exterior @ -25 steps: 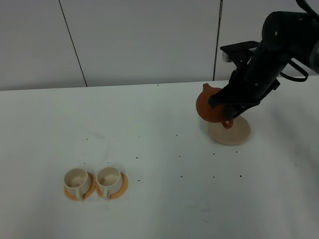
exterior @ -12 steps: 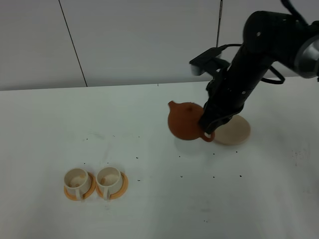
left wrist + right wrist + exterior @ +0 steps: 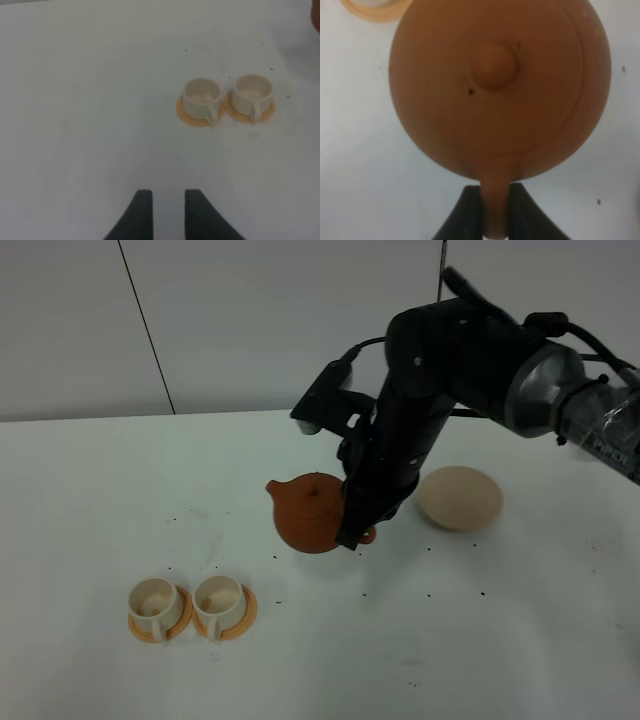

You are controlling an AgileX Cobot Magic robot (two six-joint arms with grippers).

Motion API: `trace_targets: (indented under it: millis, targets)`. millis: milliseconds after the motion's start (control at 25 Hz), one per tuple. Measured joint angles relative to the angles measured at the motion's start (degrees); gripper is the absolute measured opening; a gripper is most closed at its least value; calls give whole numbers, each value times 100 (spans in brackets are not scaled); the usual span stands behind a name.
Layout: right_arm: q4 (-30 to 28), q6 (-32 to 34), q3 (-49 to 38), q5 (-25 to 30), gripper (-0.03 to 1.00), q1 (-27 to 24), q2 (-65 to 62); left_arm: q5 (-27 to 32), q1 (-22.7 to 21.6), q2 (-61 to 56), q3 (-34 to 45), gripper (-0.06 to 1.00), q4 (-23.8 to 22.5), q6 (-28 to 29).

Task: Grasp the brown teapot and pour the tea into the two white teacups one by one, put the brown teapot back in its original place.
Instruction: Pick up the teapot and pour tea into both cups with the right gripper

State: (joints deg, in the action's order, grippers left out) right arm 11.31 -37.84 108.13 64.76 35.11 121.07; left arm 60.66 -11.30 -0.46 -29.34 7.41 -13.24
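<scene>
Teapot (image 3: 312,512): brown, lid on, held over the table (image 3: 90,490) by its handle, which the right jaws pinch; spout toward the teacups (image 3: 152,602), body between them and the bare coaster (image 3: 459,497). Teacups: two, side by side on orange saucers (image 3: 243,618). Left jaws: spread, empty.

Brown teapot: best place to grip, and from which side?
The loop handle, from the side opposite the spout. The brown teapot body is round and looks too wide to pinch; the handle is a thin bar that fits between the jaws. The right claw is shut on it that way, with the pot roughly upright.
</scene>
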Motion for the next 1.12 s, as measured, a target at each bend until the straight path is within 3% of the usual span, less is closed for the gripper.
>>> trace_targets:
  millis: [480, 720, 1120]
  targets:
    - [-340, 472, 0, 5, 10, 565, 0, -5, 0, 0, 0, 23, 0, 0]
    - [-908, 720, 39, 115, 10, 905, 0, -5, 0, 0, 0, 23, 0, 0]
    - [-1063, 739, 1436, 572, 10, 1255, 680, -5, 0, 0, 0, 23, 0, -7]
